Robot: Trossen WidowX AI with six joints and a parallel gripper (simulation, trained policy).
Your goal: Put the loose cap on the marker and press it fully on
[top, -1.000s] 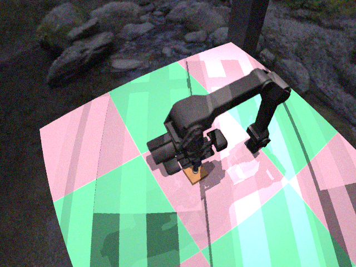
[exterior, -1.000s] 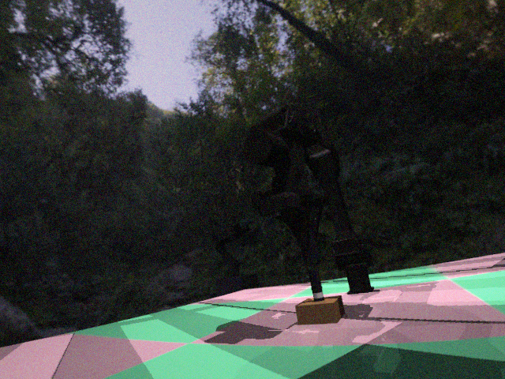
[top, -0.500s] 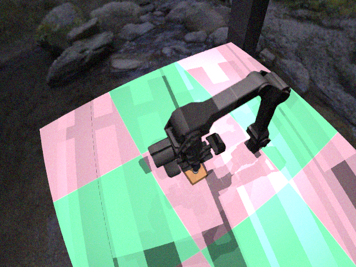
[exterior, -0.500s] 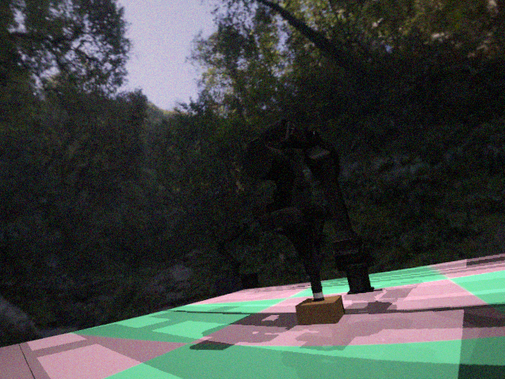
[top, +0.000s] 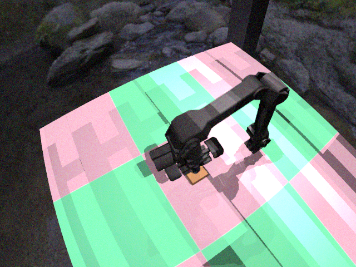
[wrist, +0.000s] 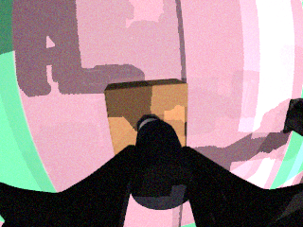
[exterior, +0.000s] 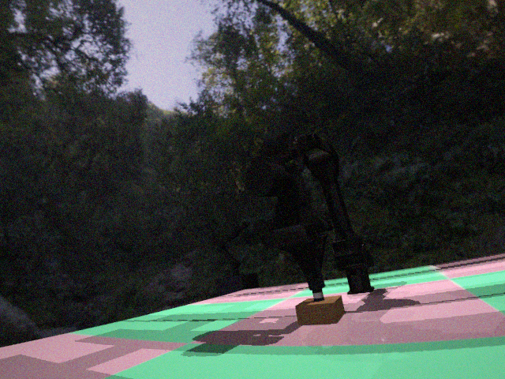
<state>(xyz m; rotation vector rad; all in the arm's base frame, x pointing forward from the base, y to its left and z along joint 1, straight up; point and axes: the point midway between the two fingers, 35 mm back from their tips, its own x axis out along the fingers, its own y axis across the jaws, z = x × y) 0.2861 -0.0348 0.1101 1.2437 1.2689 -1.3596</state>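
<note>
Claw is clamped on the dark cap. Marker is upright in the orange-brown block on the worktop, cap right over its top end. Looks like the pressing step to me; can't tell if the cap is fully seated.

To do it well: keep the grip firm, line the cap up with the marker, push straight down along its axis, slow and steady. Any sideways load could cock the cap or lever the marker in its hole. If it stops hard, don't assume a click; check the gap first. Open only once seated, then back off straight up so the fingers don't drag the cap off.

Views: exterior shows the pale band between dark cap and block, which top loses under the arm. Wrist shows both fingers astride the cap and just a sliver of pale band. Top gives the arm's reach from its base, but little of the cap joint

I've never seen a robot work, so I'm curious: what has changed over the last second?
The arm has sunk lower near the gripper, and the table's shadows have shifted. I see nothing newly grasped or released; the gripper is shut on the dark cap. The wooden block and the marker's white band show no visible shift.
</note>
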